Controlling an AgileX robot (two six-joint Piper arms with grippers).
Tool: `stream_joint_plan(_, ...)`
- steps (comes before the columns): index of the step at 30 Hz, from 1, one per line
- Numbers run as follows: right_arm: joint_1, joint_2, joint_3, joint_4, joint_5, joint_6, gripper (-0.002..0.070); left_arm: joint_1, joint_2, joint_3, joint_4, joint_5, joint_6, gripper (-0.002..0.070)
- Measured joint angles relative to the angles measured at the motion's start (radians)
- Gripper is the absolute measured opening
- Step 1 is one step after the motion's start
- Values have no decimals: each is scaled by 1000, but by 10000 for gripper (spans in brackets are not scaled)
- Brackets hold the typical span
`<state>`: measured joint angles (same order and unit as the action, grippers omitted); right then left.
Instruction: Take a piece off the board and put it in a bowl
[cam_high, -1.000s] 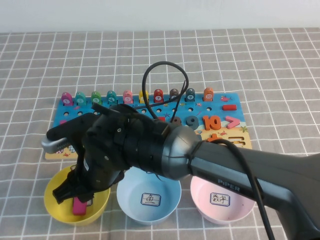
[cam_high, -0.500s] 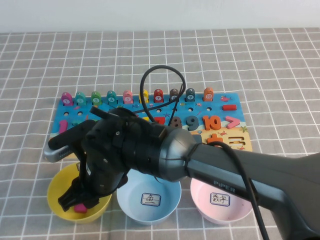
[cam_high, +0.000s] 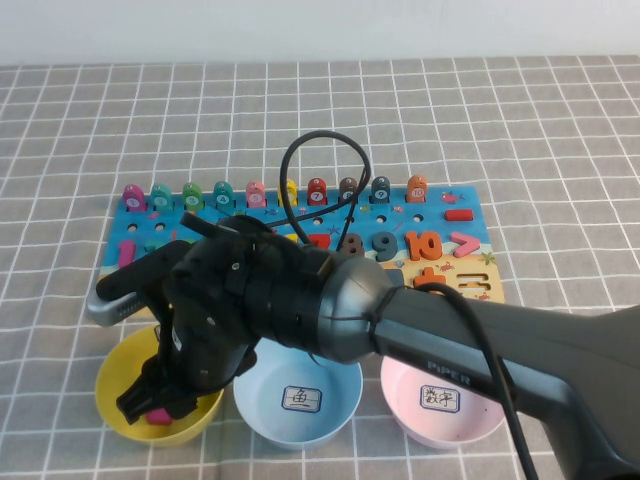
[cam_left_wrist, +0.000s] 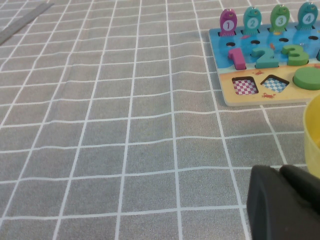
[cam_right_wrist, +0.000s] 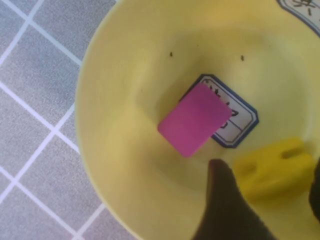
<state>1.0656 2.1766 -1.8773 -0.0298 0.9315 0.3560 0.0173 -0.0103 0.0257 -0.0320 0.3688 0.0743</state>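
The yellow bowl (cam_high: 112, 385) stands in front of the board (cam_high: 440, 197), at the left. My right gripper (cam_high: 155, 405) reaches down into the bowl. In the right wrist view the gripper (cam_right_wrist: 267, 175) has the yellow equals-sign piece (cam_right_wrist: 272, 167) between its dark fingers, low inside the bowl (cam_right_wrist: 115, 100). A pink rectangular block (cam_right_wrist: 194, 120) lies on the label at the bowl's bottom. My left gripper (cam_left_wrist: 280, 172) is shut and empty, low over the cloth to the left of the bowl's rim (cam_left_wrist: 312, 130); it does not show in the high view.
A light-blue bowl (cam_high: 300, 400) and a pink bowl (cam_high: 440, 400) stand to the right of the yellow one. The right arm's bulk covers the board's middle. The board's left end (cam_left_wrist: 290, 95) shows numbers and fish pegs. Grey checked cloth covers the table.
My right gripper has moved slightly lower inside the yellow bowl with the piece. Over the last half second nothing moves.
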Motion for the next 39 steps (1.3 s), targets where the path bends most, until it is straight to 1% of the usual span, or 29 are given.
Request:
stream_joint_plan(8,0,0,-51,0,15,0,368,0,0,0,0,0,0,-1)
stream_joint_plan(13,0,-4,-70,-4,34,0,355,0,0,0,0,0,0,-1)
stream_joint_plan(15,0,-13,-70,-19,56,-2,323,0,0,0,0,0,0,-1)
stream_joint_plan(18,0,-47,-70,-49,114,-2,246,0,0,0,0,0,0,-1)
stream_joint_plan(23,0,-129,-70,-114,219,-26,55,0,0,0,0,0,0,-1)
stream_joint_plan(25,0,-158,-68,-130,247,-33,17,0,0,0,0,0,0,-1)
stream_joint_plan(30,0,-267,32,-163,232,-55,-11,0,0,0,0,0,0,-1)
stream_joint_plan(35,-4,-442,257,-169,131,-64,-15,0,0,0,0,0,0,-1)
stream_joint_plan(39,-7,-555,377,-201,111,-64,-15,0,0,0,0,0,0,-1)
